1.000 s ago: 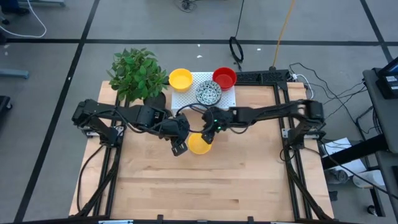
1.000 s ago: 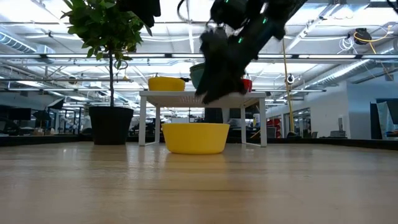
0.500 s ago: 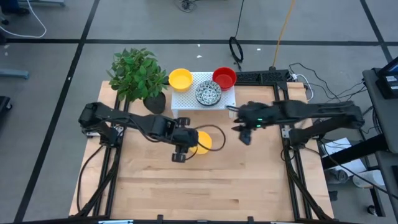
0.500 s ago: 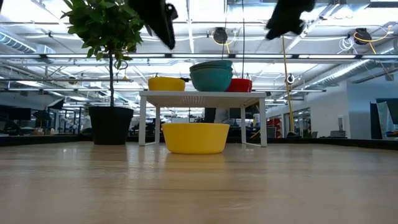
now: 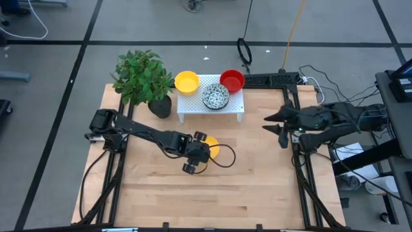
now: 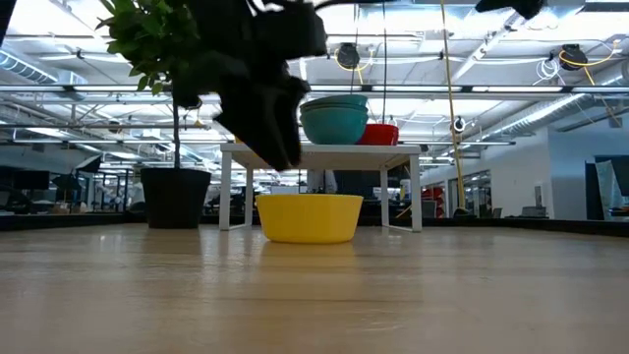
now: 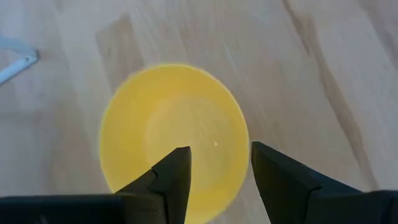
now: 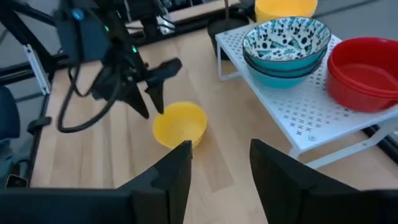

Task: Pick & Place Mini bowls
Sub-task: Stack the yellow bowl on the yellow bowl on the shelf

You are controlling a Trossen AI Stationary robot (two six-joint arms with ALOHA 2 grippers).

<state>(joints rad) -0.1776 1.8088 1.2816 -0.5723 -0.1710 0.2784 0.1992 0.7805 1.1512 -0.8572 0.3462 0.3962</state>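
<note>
Now the left gripper (image 7: 214,171) hovers spread over the yellow bowl (image 5: 211,149) on the table, holding nothing — the approach step; next it must descend onto the rim and pinch. Farther off, the right gripper (image 5: 273,127) waits spread, empty.

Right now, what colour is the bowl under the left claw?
Plain yellow bowl, seen best in the left wrist view.

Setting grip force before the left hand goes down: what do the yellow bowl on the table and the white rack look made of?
Yellow bowl: likely plastic, smooth, evenly coloured, with a soft sheen and no glaze glare. White rack: looks like thin painted sheet metal, judging by its punched holes and slim bent legs, though plastic can't be ruled out.
</note>
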